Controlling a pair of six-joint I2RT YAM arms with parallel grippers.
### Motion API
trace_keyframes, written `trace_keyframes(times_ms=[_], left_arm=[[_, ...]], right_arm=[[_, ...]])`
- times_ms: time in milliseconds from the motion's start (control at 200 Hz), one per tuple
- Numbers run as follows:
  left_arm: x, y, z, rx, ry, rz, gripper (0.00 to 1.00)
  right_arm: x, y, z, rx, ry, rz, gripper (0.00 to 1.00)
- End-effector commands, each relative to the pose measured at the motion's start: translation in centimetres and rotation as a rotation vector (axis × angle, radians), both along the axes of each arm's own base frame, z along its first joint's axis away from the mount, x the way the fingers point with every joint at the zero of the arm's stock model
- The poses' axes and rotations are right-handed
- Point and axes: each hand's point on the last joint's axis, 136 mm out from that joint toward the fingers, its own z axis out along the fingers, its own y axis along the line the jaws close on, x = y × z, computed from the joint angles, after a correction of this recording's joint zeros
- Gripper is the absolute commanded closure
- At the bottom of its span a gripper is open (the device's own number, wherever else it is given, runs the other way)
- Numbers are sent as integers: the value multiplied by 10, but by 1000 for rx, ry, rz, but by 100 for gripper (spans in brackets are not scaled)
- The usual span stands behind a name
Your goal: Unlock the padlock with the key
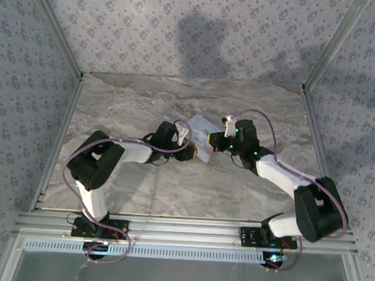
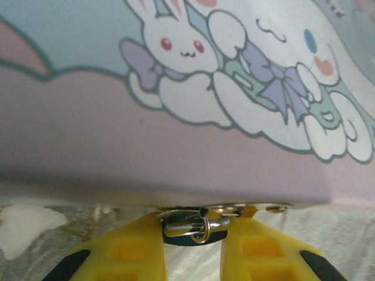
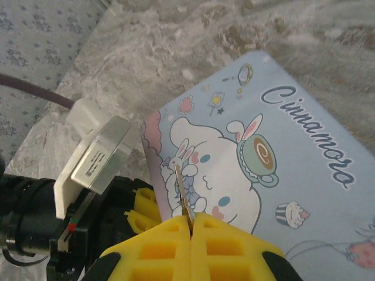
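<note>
We think the step was getting the thin silvery metal key (image 3: 182, 190) to the tiny blue padlock (image 2: 195, 229). Next, the key tip had to find the keyhole, which we could not see. Our right gripper (image 3: 192, 221) was squeezed tight on the key, over the pale blue-and-pink cartoon tin box (image 3: 293, 152). Our left gripper (image 2: 193, 249) seemed to pinch the padlock at the tin's edge.

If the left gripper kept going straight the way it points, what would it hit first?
Most likely the tin's side, close ahead of the left gripper, with the padlock between its fingers.
</note>
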Motion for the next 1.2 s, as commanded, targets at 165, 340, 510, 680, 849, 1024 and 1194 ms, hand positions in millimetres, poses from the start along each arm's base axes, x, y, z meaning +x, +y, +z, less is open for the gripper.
trace_keyframes(times_ms=[165,340,510,680,849,1024,1194], left_arm=[[-18,-18,49,-126,187,3,82],[-21,-22,58,-154,279,35,82],[-22,-23,67,-175,351,75,82],[-24,-28,71,-195,390,82,82],[-24,-29,73,-207,407,91,83],[-24,-29,75,-217,416,99,82],[-24,-30,75,-221,424,103,83]], right_arm=[[-55,-10,-3,-103,-147,45,100],[-83,-7,-20,-131,-182,95,100],[-95,-4,-39,-182,-223,113,100],[-96,-1,-53,-215,-245,117,100],[-91,2,-64,-240,-250,108,100],[-82,6,-69,-247,-262,83,100],[-76,9,-71,-237,-270,67,100]])
